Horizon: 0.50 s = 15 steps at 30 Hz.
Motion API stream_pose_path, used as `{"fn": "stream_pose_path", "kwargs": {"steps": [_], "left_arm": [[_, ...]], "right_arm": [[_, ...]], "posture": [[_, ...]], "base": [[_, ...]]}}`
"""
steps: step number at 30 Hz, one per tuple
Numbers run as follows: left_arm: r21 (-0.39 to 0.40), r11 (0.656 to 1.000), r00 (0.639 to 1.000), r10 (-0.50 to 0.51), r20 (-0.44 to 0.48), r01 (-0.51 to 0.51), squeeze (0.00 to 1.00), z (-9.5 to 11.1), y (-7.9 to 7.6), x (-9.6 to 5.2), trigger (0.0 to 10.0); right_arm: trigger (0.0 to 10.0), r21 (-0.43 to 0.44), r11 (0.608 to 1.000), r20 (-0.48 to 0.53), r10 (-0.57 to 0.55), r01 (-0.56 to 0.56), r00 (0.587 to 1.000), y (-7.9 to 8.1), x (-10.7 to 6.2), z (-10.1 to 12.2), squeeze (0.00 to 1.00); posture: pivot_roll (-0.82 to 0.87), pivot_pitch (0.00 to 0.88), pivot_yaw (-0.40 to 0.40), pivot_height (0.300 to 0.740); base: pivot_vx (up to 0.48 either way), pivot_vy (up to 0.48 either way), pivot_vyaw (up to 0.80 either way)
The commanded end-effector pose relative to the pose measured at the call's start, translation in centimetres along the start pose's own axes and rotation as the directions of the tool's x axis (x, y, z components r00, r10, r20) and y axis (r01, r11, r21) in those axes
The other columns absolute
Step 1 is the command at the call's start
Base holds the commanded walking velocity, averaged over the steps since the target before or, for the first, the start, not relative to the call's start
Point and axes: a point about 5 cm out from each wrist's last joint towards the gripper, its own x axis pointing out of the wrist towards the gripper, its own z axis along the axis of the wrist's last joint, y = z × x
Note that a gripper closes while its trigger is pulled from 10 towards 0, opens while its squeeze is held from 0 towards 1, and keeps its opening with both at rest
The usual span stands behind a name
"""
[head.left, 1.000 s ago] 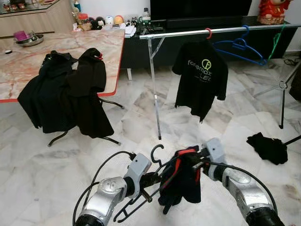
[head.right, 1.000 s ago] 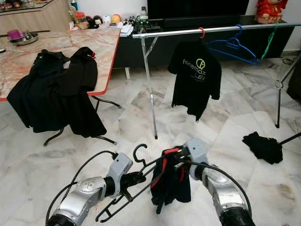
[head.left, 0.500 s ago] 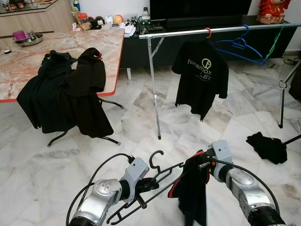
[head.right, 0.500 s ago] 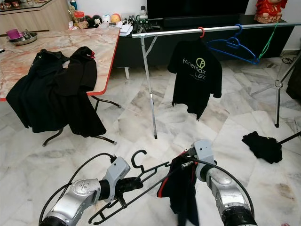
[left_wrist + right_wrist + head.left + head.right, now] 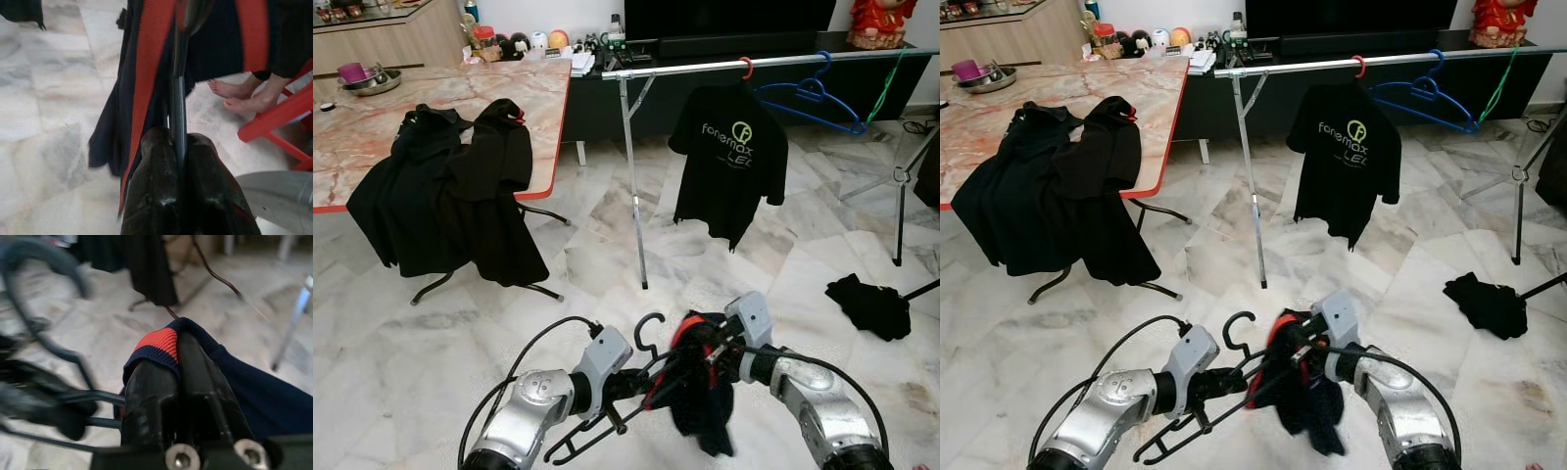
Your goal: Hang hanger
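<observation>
Grippers meet low in the head camera's picture, at about 6 o'clock, over pale marble floor [image 5: 431, 343]. The left gripper [image 5: 625, 383] has its two black fingers [image 5: 156, 196] pressed tight on the bar of a black hanger [image 5: 651, 362], whose hook curls upward toward 12 o'clock. The right gripper [image 5: 713, 348] comes in from 4 o'clock and is clamped on the red-and-navy collar band of a dark shirt [image 5: 705, 411]; the wrist camera shows the ribbed band [image 5: 159, 345] pinched between its fingers. The shirt droops in a bunch below the two grippers, partly draped over the hanger's far end, touching it.

Farther off, at 12 to 1 o'clock, a silver clothes rail [image 5: 783, 63] runs across the room on thin metal legs. A black printed T-shirt [image 5: 729, 157] hangs from it on a red hook, and just beside that, toward 2 o'clock, a blue hanger [image 5: 813, 98] hangs bare. At 10 o'clock a marble-topped table [image 5: 431, 98] with a red edge carries black garments [image 5: 450, 186] spilling over its rim. At 3 o'clock a small black heap of cloth [image 5: 871, 305] lies on the floor. A person's bare feet [image 5: 239, 98] show beside a red chair leg [image 5: 279, 115] in the left wrist camera.
</observation>
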Motion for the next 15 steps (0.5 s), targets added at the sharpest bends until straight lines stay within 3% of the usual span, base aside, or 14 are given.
{"fn": "stream_pose_path", "kwargs": {"steps": [1,6,8,10,13,15], "left_arm": [[-0.012,1.000,1.000,0.006,0.002,-0.006,0.00,-0.2,0.1,0.0,10.0],[-0.017,1.000,1.000,0.021,0.012,-0.021,0.00,-0.1,0.2,0.2,10.0],[-0.012,0.999,0.999,0.036,0.007,-0.036,0.00,-0.1,0.4,0.1,10.0],[-0.008,0.999,0.999,0.041,0.003,-0.041,0.00,-0.2,0.5,0.0,10.0],[-0.007,0.999,0.999,0.054,-0.007,-0.054,0.00,-0.5,0.7,-0.4,10.0],[-0.005,0.999,0.999,0.051,-0.011,-0.052,0.00,-0.6,0.8,-0.5,10.0]], "right_arm": [[10.0,-0.015,0.996,0.042,0.091,-0.091,0.995,1.0,0.2,0.9,0.00],[10.0,-0.018,0.990,0.038,0.139,-0.138,0.990,1.6,-0.2,1.0,0.00],[10.0,-0.023,0.999,-0.024,-0.026,0.026,0.999,-0.2,-0.3,-0.1,0.00],[10.0,-0.026,0.994,-0.057,-0.108,0.106,0.993,-1.1,-0.4,-0.5,0.00],[10.0,-0.008,0.952,-0.129,-0.306,0.307,0.943,-3.2,-1.2,-1.3,0.00],[10.0,0.001,0.935,-0.129,-0.351,0.354,0.928,-3.8,-1.5,-1.3,0.00]], "posture": [[0.10,0.115,0.027,0.740],[0.10,0.115,0.026,0.740],[0.11,0.115,0.025,0.740],[0.11,0.115,0.024,0.740],[0.11,0.116,0.024,0.740],[0.11,0.117,0.023,0.740]], "base": [[0.000,0.000,0.00],[0.000,0.000,0.00],[0.000,0.000,0.00],[0.000,0.000,0.00],[0.000,0.000,0.00],[0.000,0.000,0.00]]}}
